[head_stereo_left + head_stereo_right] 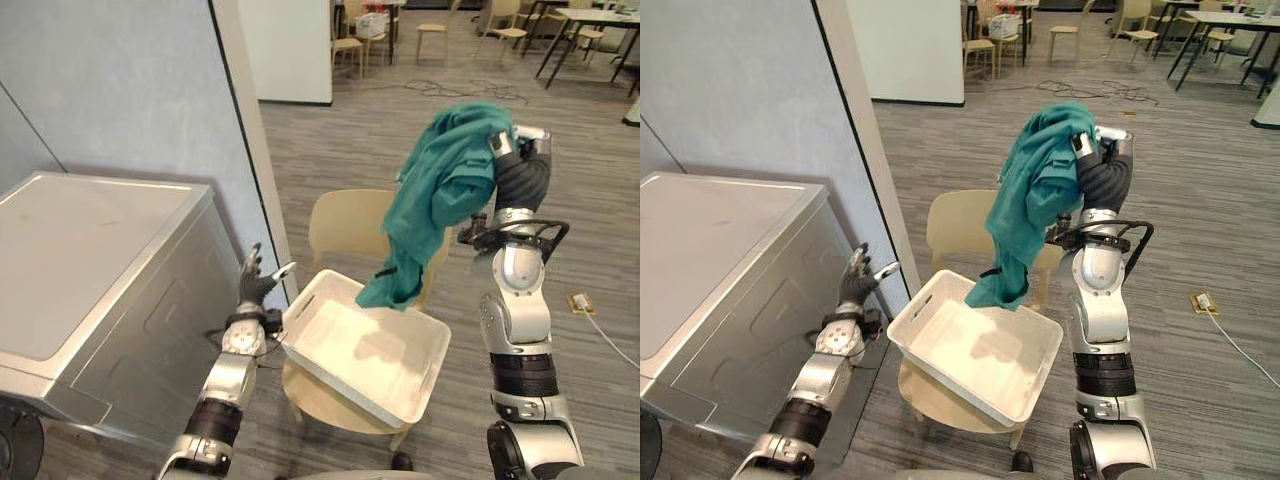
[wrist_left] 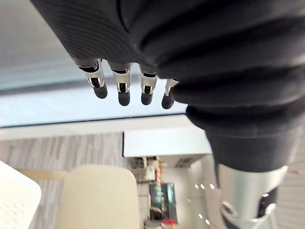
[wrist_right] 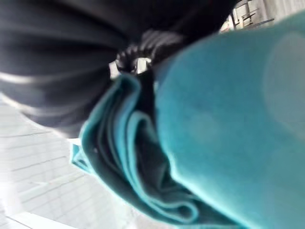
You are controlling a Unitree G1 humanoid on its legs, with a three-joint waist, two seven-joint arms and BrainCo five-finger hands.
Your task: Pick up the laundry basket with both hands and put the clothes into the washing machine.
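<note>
- The robot's right hand [image 1: 519,158] was raised high on an upright arm, its fingers curled round a bunched teal garment [image 1: 445,180].
- In the right wrist view, folds of the same teal cloth [image 3: 228,119] were pressed against the hand's dark cover.
- The garment draped down from the grip, and its lower end hung just at the far rim of a white laundry basket [image 1: 370,362]; whether cloth and rim touched could not be told.
- The basket sat tilted on the seat of a pale wooden chair [image 1: 345,225], and its inside looked bare.
- The left hand [image 1: 252,282] was held up just beside the basket's left corner, between the basket and a grey washing machine [image 1: 90,250].
- That hand held nothing: its fingers [image 2: 123,90] were straight and side by side, the thumb angled out toward the basket.
- The washing machine stood against a blue-grey wall [image 1: 120,80] at the robot's left.
- More chairs [image 1: 347,45] and tables [image 1: 590,20] stood far back on the grey wood floor
</note>
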